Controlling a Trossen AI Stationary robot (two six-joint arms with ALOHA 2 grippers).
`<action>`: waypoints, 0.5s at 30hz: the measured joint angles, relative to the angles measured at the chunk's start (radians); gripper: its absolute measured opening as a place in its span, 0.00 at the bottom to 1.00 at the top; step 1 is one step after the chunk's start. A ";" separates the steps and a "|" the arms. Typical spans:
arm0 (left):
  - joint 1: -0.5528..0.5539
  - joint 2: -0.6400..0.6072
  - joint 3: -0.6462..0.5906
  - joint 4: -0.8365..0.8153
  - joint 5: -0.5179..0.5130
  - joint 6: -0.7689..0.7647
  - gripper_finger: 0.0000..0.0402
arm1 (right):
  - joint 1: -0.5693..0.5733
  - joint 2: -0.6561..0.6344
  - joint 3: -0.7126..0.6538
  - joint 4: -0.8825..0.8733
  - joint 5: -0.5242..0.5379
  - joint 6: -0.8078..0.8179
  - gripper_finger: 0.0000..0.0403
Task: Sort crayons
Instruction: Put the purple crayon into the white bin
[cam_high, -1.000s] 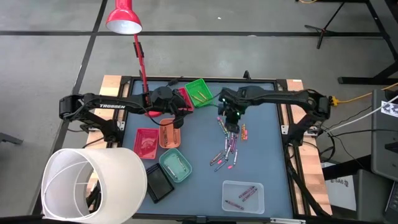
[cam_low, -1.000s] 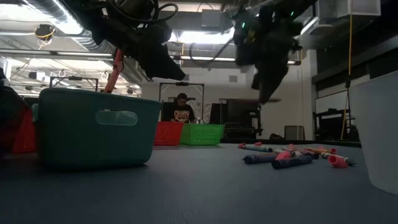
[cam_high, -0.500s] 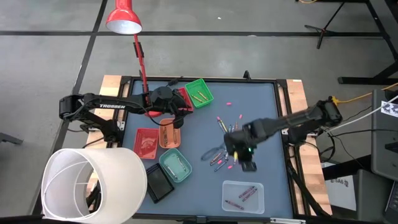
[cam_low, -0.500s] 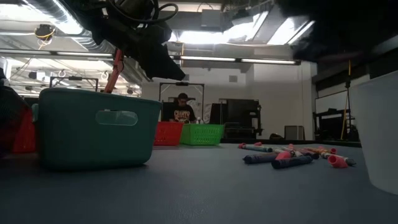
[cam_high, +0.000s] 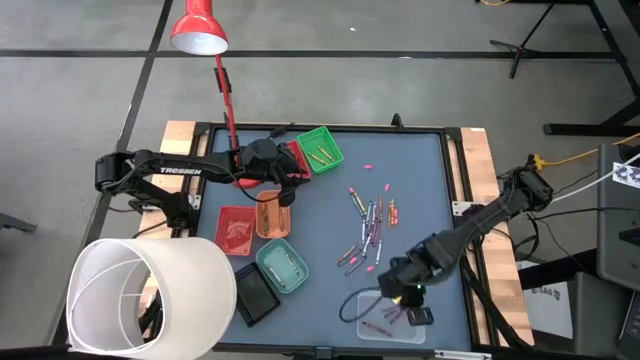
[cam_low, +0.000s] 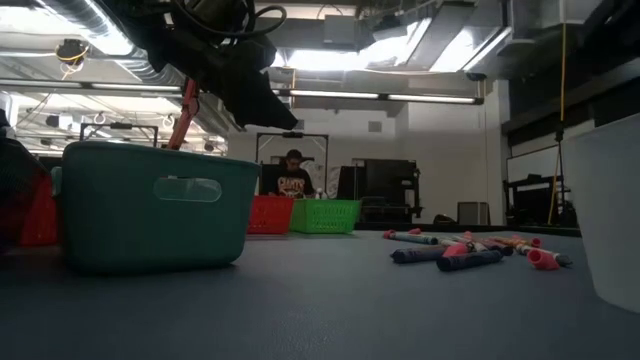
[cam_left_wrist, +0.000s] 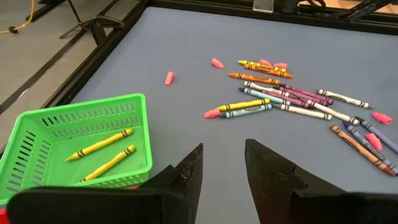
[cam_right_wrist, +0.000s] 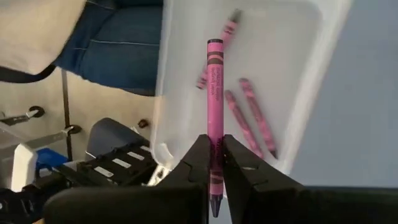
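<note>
The right gripper (cam_right_wrist: 216, 163) fingers pinch a pink crayon (cam_right_wrist: 214, 93) above the clear tray (cam_high: 372, 300); left gripper (cam_left_wrist: 222, 163) waits open. Loose crayons (cam_high: 368, 228) litter the tabletop (cam_high: 420, 170): sorting looks partway done.

Dark jointed arms (cam_high: 170, 172), white lettering, perhaps "TROSSEN"

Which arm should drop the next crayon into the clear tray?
Right. The right gripper already pinches a pink crayon above the clear tray; the left gripper waits open by the green tray.
</note>
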 joint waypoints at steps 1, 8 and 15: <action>0.000 0.000 0.000 0.000 0.000 0.000 0.26 | 0.013 0.003 0.000 0.024 0.014 0.000 0.05; 0.000 0.000 0.000 -0.001 -0.002 0.000 0.26 | 0.069 0.005 0.000 0.066 0.192 0.103 0.05; 0.000 0.000 0.000 -0.001 -0.003 0.000 0.26 | 0.070 0.006 0.000 0.063 0.176 0.196 0.13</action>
